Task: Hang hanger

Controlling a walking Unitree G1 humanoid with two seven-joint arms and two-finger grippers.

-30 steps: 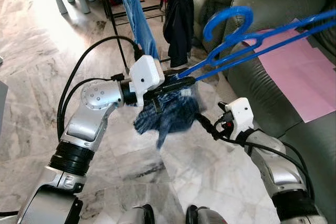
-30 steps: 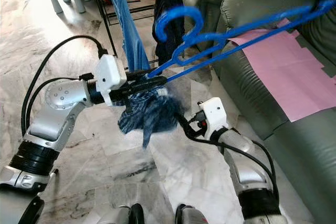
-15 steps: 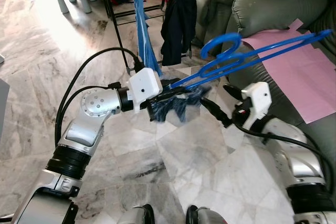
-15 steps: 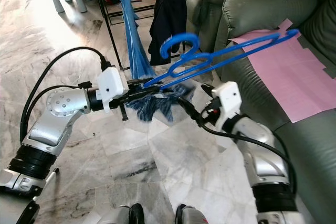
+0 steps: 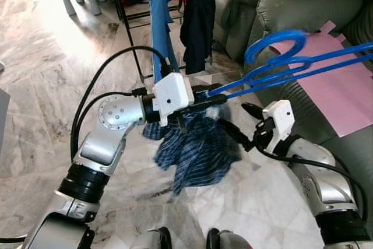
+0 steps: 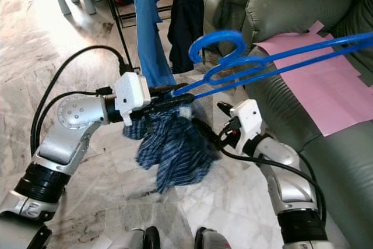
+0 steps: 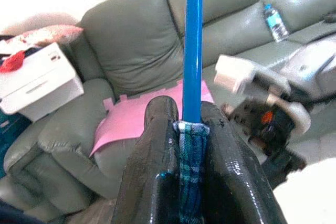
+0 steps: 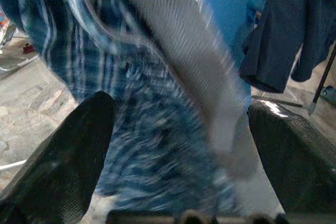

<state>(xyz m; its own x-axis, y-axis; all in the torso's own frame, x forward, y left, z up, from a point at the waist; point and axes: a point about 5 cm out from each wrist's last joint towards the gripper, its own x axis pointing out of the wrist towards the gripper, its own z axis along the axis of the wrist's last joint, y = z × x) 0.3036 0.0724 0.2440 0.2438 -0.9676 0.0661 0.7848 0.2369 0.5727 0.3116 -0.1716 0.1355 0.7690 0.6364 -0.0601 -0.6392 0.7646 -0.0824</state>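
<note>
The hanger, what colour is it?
The hanger is bright blue, clearest in the right eye view.

Bright daylight glares off the floor; wrist views motion-blurred.

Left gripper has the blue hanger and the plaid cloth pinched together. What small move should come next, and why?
Probably carry the blue hanger up toward the clothes rack. The left gripper is shut on it and the plaid garment, and its hook is free in the air, away from the rack. The right gripper is open beside the cloth.
</note>
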